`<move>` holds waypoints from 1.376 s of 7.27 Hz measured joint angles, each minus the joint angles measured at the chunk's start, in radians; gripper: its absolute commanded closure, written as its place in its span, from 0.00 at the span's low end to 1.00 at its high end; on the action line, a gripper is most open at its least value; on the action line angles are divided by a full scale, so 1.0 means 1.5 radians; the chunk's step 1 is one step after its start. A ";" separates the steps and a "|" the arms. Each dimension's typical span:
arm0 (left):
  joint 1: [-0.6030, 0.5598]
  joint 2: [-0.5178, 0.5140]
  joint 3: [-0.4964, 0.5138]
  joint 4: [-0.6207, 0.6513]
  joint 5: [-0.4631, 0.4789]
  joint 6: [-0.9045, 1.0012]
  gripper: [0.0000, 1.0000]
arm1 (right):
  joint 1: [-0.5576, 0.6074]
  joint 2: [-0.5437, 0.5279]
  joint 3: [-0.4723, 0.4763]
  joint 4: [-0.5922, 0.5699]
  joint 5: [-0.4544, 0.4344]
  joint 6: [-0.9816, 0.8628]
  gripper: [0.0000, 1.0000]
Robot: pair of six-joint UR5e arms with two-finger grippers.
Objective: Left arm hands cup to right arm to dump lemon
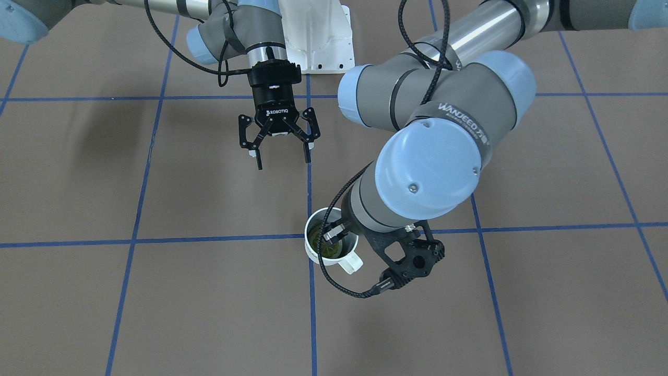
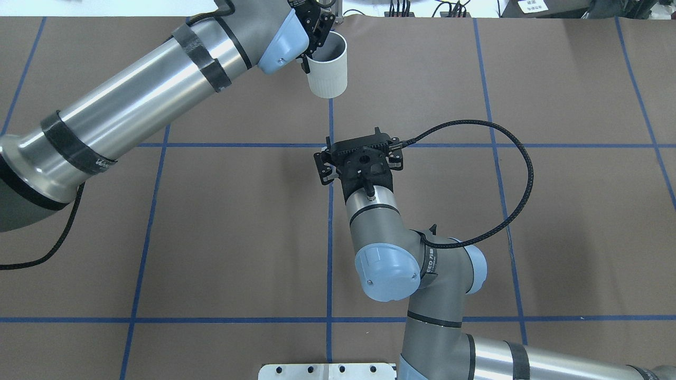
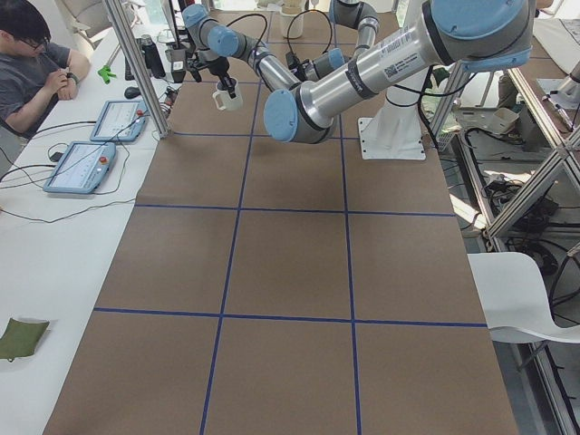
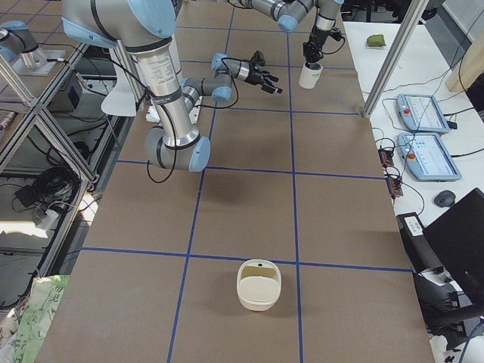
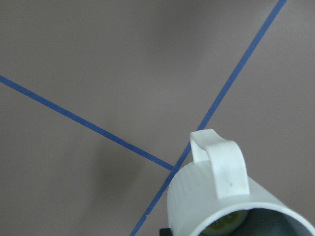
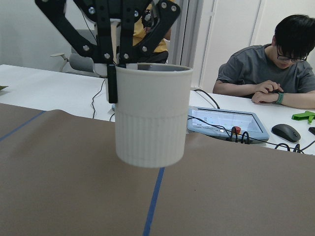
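1. Cream-white cup [image 6: 152, 115] hangs upright, clear of the brown table [image 1: 209, 313]. It's pinched at the rim by the left gripper [image 6: 118, 64], one finger outside the wall, the other inside, clamped tight on the cup.
2. Lemon [image 5: 224, 227] is inside the cup at the bottom. Left wrist cam shows only a yellow-green sliver under the rim; in the front cam it's a dark green patch beneath the inner finger.
3. Handle [image 5: 219, 167] points away from the robot base, on the far side from the right gripper. It's hidden in the right wrist cam.
4. Right gripper [image 1: 283, 156] has its fingers spread wide w/ nothing between them. It faces the cup's ribbed side, near but not touching.
5. Cup sits roughly over a crossing of the blue tape lines [image 2: 329, 237], mid-table, on the side away from the base.
6. Bkgd: person [image 6: 268, 69] seated at a white side desk w/ a tablet [image 6: 226, 123]. Cream bin [image 4: 259, 285] is on the table, well apart from both arms.
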 measured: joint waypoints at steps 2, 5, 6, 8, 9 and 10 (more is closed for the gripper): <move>0.016 -0.006 0.000 0.002 0.003 0.008 1.00 | 0.000 0.000 -0.005 0.000 -0.001 0.001 0.01; 0.023 -0.006 -0.003 0.005 0.003 0.011 1.00 | 0.000 -0.001 -0.009 0.001 -0.001 0.001 0.01; 0.024 -0.005 -0.006 0.007 0.002 0.011 1.00 | 0.000 -0.001 -0.010 0.001 -0.001 0.001 0.01; 0.024 -0.002 -0.016 0.017 0.001 0.010 1.00 | 0.000 -0.001 -0.010 0.002 -0.001 0.000 0.01; 0.025 -0.001 -0.023 0.024 0.001 0.010 1.00 | 0.001 -0.001 -0.010 0.002 -0.001 0.000 0.01; 0.027 0.000 -0.028 0.029 0.001 0.010 1.00 | 0.001 0.000 -0.010 0.002 -0.001 0.000 0.01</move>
